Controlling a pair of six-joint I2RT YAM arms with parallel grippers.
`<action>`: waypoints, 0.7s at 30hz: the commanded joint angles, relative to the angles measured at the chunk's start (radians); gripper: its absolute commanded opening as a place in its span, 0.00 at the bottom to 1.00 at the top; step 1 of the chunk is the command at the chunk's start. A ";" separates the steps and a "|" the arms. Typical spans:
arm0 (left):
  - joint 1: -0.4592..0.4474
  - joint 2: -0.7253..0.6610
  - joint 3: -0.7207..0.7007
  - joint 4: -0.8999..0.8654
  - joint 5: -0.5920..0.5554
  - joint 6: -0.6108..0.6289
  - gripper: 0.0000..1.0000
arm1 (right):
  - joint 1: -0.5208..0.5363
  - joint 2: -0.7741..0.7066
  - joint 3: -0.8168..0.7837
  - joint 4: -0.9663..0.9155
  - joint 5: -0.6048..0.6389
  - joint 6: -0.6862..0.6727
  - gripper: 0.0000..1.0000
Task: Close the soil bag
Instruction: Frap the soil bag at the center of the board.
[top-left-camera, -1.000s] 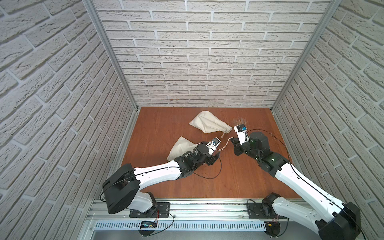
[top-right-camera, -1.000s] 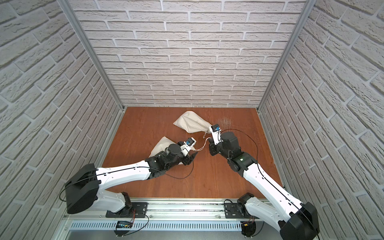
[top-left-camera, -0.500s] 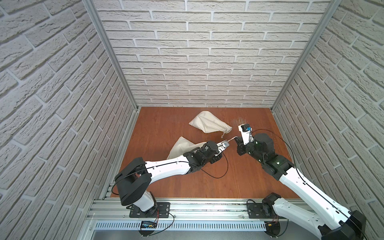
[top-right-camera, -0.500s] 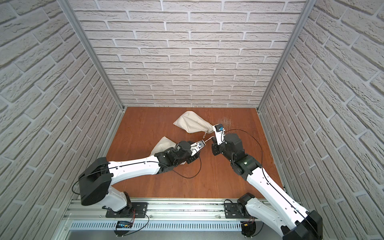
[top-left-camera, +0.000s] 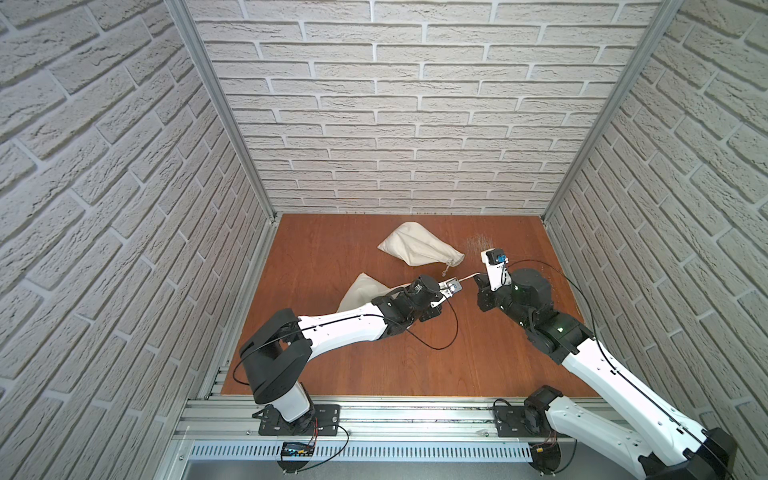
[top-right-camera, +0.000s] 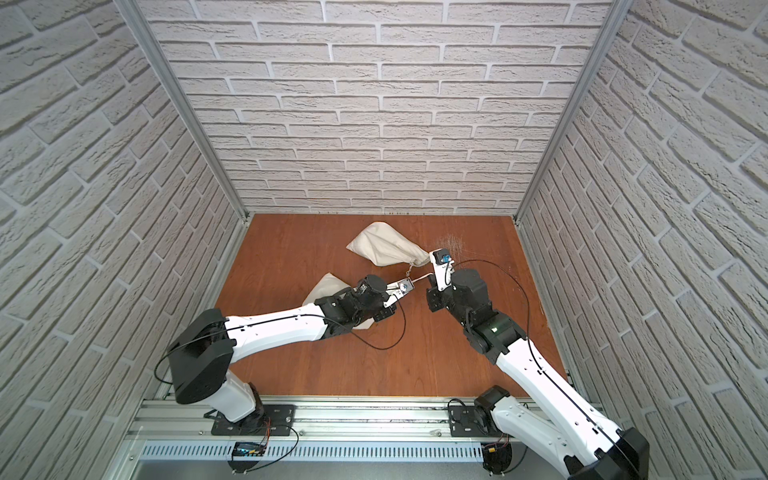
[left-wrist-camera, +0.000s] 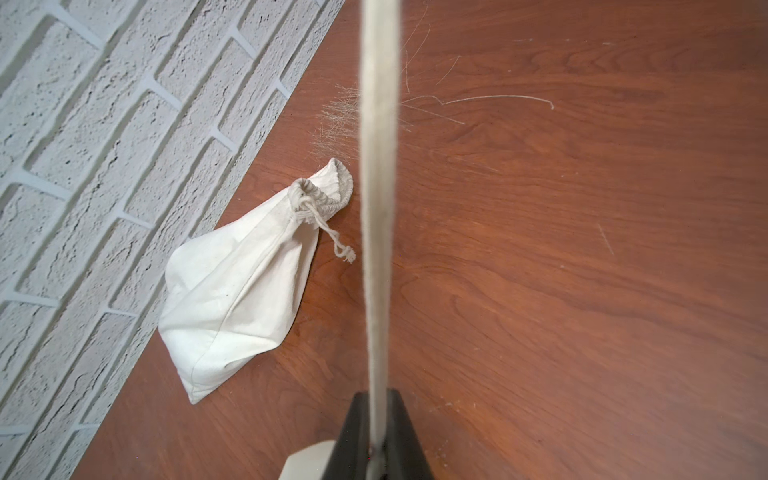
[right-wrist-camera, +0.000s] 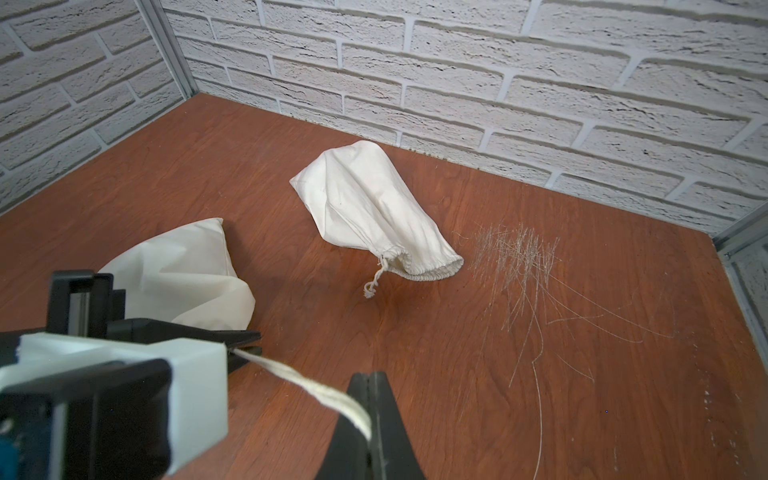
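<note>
Between the arms: a cord (top-left-camera: 467, 277) runs taut above the counter (top-left-camera: 478, 365), from one pincer to the other.
Left pincer (left-wrist-camera: 376, 419): jaws closed tight on the cord.
Right pincer (right-wrist-camera: 371, 386): also closed, with the cord pinched at its tips.
Soil bag (top-left-camera: 361, 293): lies under our left forearm, mid-counter. Its mouth is hidden, so we cannot tell how far it is gathered. We take the cord for its drawstring.
Second bag (top-left-camera: 417, 249): toward the back wall, apart from both pincers.
Step in hand: we judge this the cinching pull. We should draw along the cord's own line, steadily, and not drag the bag.
Open room: bare counter lies in front and to our right, though the right wall is near that arm.
Edges: the second bag crowds the back.
</note>
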 joint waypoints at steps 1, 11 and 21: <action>0.009 0.021 0.001 -0.055 -0.103 -0.013 0.05 | -0.021 -0.066 -0.010 0.013 0.108 0.000 0.03; 0.014 0.017 0.025 -0.372 -0.519 -0.227 0.14 | -0.223 -0.234 -0.011 -0.076 0.271 0.069 0.03; 0.017 0.066 -0.022 -0.587 -0.619 -0.631 0.17 | -0.370 -0.231 0.006 -0.110 0.245 0.131 0.03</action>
